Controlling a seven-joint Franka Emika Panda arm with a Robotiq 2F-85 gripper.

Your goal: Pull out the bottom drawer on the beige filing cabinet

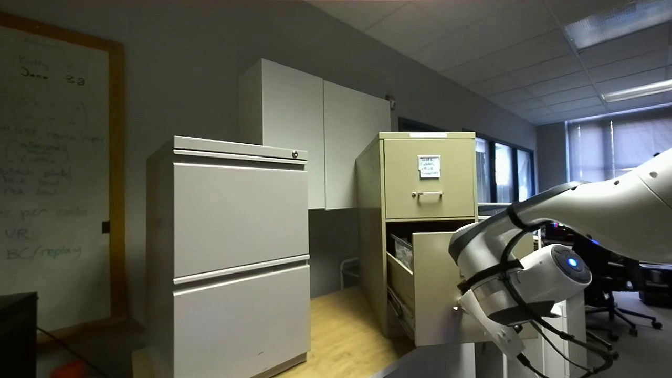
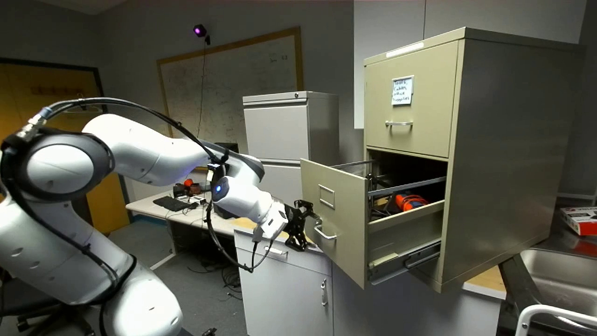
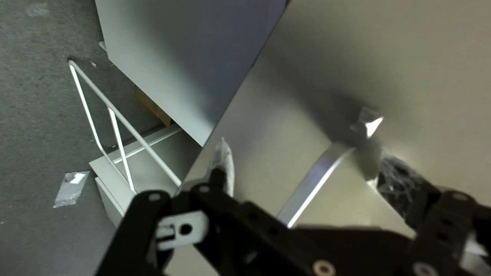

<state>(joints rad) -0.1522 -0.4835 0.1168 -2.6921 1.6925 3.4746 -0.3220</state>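
The beige filing cabinet stands on a counter; its tan side shows in both exterior views [image 1: 370, 236] [image 2: 508, 140]. Its upper drawer, with a white paper label, is shut. The bottom drawer [image 1: 436, 283] is pulled well out; its front also shows in an exterior view [image 2: 343, 200] and in the wrist view [image 3: 422, 76]. Inside lie an orange item [image 2: 410, 202] and dark items. The metal handle [image 2: 325, 233] shows in the wrist view [image 3: 312, 184] between the spread fingers of my gripper [image 3: 308, 168]. My gripper [image 2: 310, 228] is open, close in front of the drawer front, not closed on the handle.
A pale grey cabinet [image 1: 239, 215] stands beside the tan one. White base cabinets [image 2: 284, 294] are below the drawer. A sink [image 2: 559, 270] and a white metal frame [image 2: 555, 309] are near the tan cabinet's side. White cupboards [image 1: 294, 115] hang on the wall.
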